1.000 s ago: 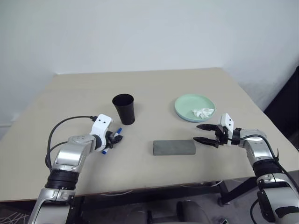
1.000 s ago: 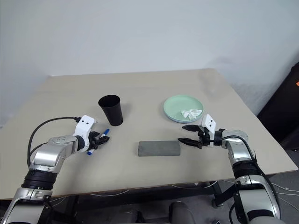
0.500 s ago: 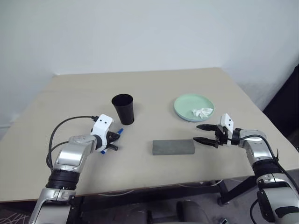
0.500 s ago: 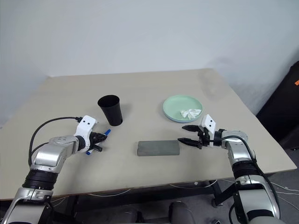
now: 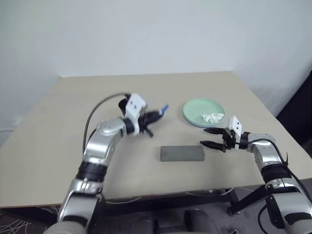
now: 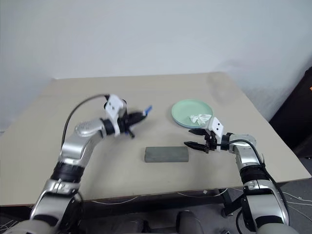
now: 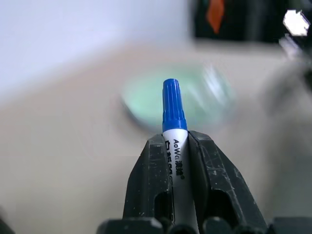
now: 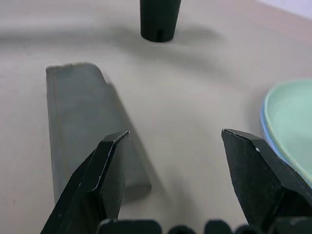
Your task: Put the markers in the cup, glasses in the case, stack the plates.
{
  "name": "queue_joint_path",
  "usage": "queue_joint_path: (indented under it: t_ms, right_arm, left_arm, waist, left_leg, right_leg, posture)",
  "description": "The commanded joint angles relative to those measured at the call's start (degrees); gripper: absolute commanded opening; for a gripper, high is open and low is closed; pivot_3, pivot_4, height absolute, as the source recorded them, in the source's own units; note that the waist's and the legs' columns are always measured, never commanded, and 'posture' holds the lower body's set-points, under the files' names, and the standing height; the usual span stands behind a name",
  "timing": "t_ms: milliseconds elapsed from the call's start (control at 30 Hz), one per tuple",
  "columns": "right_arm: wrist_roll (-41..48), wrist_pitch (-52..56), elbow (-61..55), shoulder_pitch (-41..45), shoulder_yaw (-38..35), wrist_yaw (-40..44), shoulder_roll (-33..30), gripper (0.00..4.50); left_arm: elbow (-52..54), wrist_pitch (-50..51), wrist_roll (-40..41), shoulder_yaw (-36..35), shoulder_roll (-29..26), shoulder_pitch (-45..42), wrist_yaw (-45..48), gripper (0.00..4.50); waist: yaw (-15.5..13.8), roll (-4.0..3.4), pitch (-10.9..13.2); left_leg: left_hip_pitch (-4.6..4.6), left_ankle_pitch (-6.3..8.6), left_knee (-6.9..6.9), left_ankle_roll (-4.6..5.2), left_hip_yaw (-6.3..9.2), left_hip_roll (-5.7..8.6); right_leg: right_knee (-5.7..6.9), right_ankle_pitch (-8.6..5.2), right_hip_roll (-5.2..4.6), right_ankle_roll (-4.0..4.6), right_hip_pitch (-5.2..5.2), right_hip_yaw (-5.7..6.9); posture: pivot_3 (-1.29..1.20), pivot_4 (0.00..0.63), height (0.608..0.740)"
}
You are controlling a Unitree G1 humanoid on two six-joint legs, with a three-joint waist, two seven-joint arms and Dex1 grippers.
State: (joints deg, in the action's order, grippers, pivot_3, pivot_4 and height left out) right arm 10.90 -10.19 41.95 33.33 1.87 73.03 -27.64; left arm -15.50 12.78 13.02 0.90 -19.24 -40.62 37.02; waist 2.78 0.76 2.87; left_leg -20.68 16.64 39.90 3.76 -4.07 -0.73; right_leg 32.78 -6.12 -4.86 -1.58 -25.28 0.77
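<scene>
Two arms reach over a beige table (image 5: 58,146). Toward the left, the left gripper (image 5: 152,117) is raised above the tabletop, pointing roughly level toward the right, its fingers (image 7: 151,180) pinched tight on the marker (image 7: 174,141). The marker's white body sits between the black pads and its blue cap (image 5: 164,108) sticks out past the fingertips, aimed toward the plates. The black cup (image 8: 159,18) stands upright on the table just behind the left hand, largely hidden by it in the head views. Nearer the front edge, at the middle, the grey case (image 5: 182,153) lies flat and closed, its long side running left to right. To its right, the right gripper (image 5: 212,138) hovers low over the table with its two fingers spread wide and nothing between them, tips pointing left at the case's right end, near it but apart. Farther back on the right, the mint green plate (image 5: 195,108) rests on the light blue plate (image 8: 267,127), whose rim shows beneath it, with a crumpled white scrap (image 5: 212,117) lying on the green one.
</scene>
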Motion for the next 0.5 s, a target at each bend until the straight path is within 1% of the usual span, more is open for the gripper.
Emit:
queue_joint_path:
  t_ms: [33,200,333,500]
  right_arm:
    - [0.6,-0.87,-1.62,0.7,-0.91,-0.39,-0.35,3.26]
    - [1.02,-0.37,-3.23,-0.43,-1.06,-0.85,-0.39,3.26]
    - [2.51,1.0,-4.84,-0.65,-2.09,-1.17,-0.26,3.26]
    - [8.71,8.72,-9.42,-0.19,-5.63,-0.8,0.17,3.26]
  left_arm:
    - [-10.73,-13.01,-5.53,-3.25,0.73,-5.89,-10.2,0.13]
    - [-26.3,-27.87,-13.37,-2.3,0.4,-12.31,-20.74,0.13]
    - [-35.78,-35.52,-14.56,-3.55,0.82,-14.77,-25.3,0.13]
    - [-45.01,-40.46,-14.14,-5.28,0.69,-16.18,-28.27,0.13]
  waist:
    - [0.13,-0.01,-0.01]
    - [-0.01,-0.01,0.0]
    - [-0.07,-0.01,0.0]
    - [-0.04,0.0,0.0]
  left_leg:
    - [0.05,0.01,0.0,0.01,0.0,0.0]
    - [0.01,0.02,-0.11,0.01,0.0,0.02]
    - [-0.09,0.04,-0.12,0.02,0.01,0.06]
    - [-0.11,0.08,-0.12,0.03,0.0,0.05]
  right_leg:
    - [0.0,0.0,0.0,0.0,0.01,-0.04]
    - [0.02,0.07,0.04,-0.11,-0.07,-0.01]
    - [-0.05,0.09,0.0,-0.13,-0.09,0.03]
    - [-0.08,0.1,-0.04,-0.15,-0.12,0.07]
  posture:
    - [0.0,0.0,0.74]
    - [0.0,0.0,0.74]
    - [0.0,0.0,0.74]
    - [0.0,0.0,0.74]
